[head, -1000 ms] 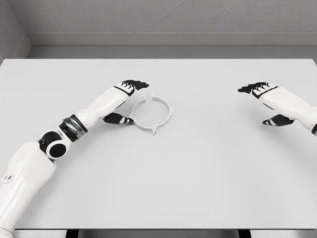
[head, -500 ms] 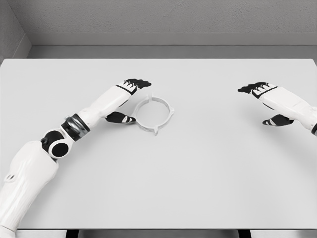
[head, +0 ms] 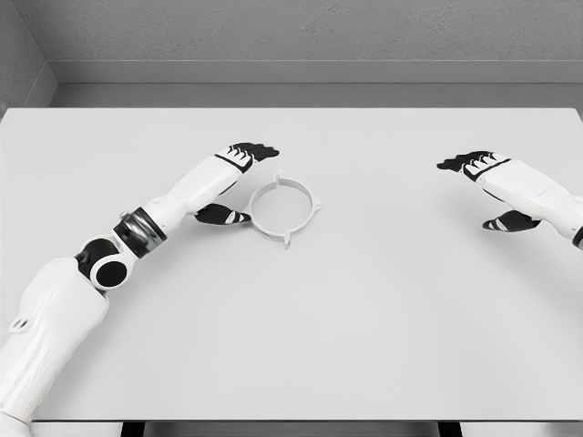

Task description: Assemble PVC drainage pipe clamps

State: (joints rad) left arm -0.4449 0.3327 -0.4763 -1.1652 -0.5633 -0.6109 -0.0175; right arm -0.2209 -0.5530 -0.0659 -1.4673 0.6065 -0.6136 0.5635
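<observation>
1. The white pipe clamp ring [head: 284,208] lay flat on the table [head: 364,309], left of centre.
2. The left robot hand [head: 239,182] sat at the ring's 9 o'clock, fingers spread, gripping nothing.
3. The right robot hand [head: 487,189] rested open at 3 o'clock, well apart.

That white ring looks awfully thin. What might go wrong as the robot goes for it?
1. The clamp ring lies flat on the smooth table, so the left hand, open around its left edge, may just push it away rather than catch it.
2. Its small tabs stick out and might snag a finger, twisting the ring.
3. The right hand hovers far off, too distant to steady it.
</observation>
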